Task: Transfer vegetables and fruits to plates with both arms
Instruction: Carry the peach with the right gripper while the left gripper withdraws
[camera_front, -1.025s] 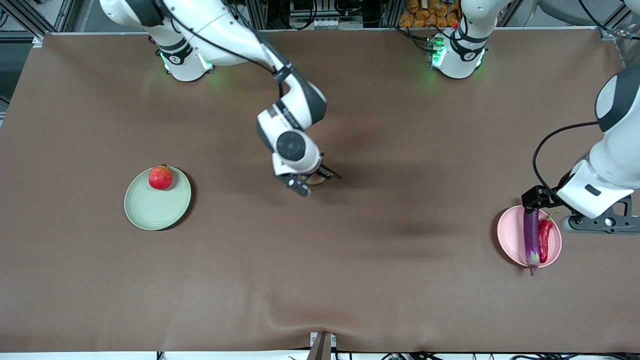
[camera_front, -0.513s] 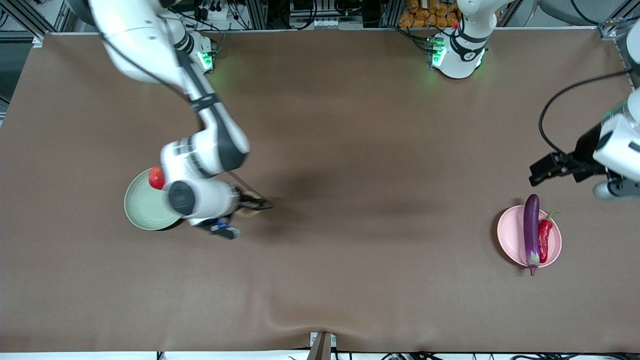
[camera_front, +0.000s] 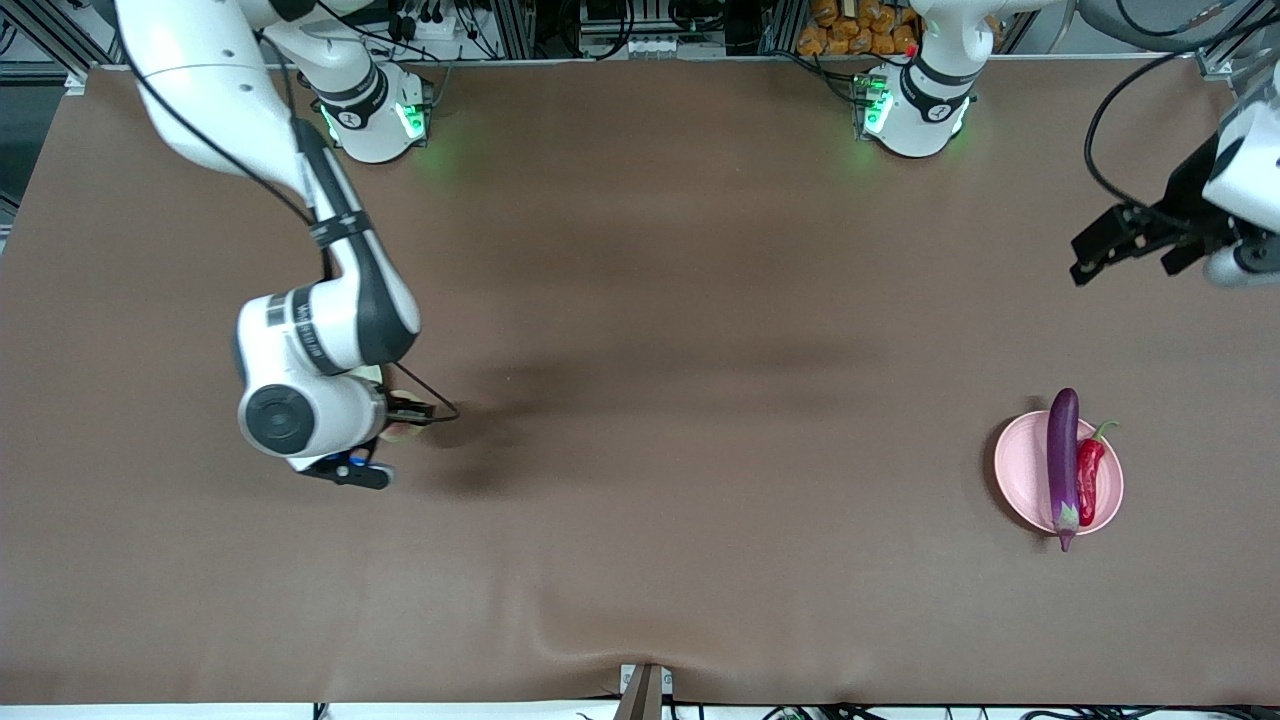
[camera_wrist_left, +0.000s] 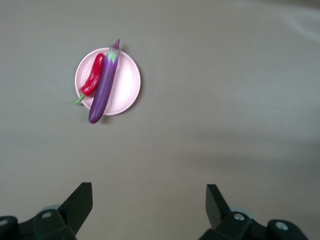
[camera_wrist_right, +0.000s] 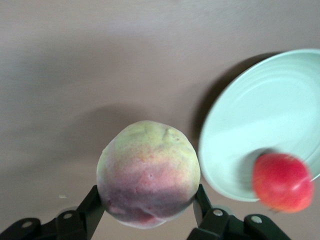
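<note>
Right wrist view first: the right gripper (camera_wrist_right: 147, 212) has its fingers clamped on the round tan-green fruit (camera_wrist_right: 148, 172), lifted over the brown table (camera_front: 640, 330) just beside the pale green plate (camera_wrist_right: 250, 135); the pomegranate (camera_wrist_right: 280, 182) sits on that plate near its rim. From the front camera the right arm's wrist hides that plate; the fruit peeks out at its three o'clock. The left gripper (camera_wrist_left: 149, 202) hangs wide apart and empty over the left arm's end of the table, up at twelve o'clock from the pale pink plate (camera_front: 1020, 470); the eggplant (camera_front: 1062, 465) and chili pepper (camera_front: 1088, 480) lie side by side on it, touching. Count: two arms, two plates, two fruits, two vegetables; one wrinkled brown cloth, metal framing and cables along the bases' edge.
</note>
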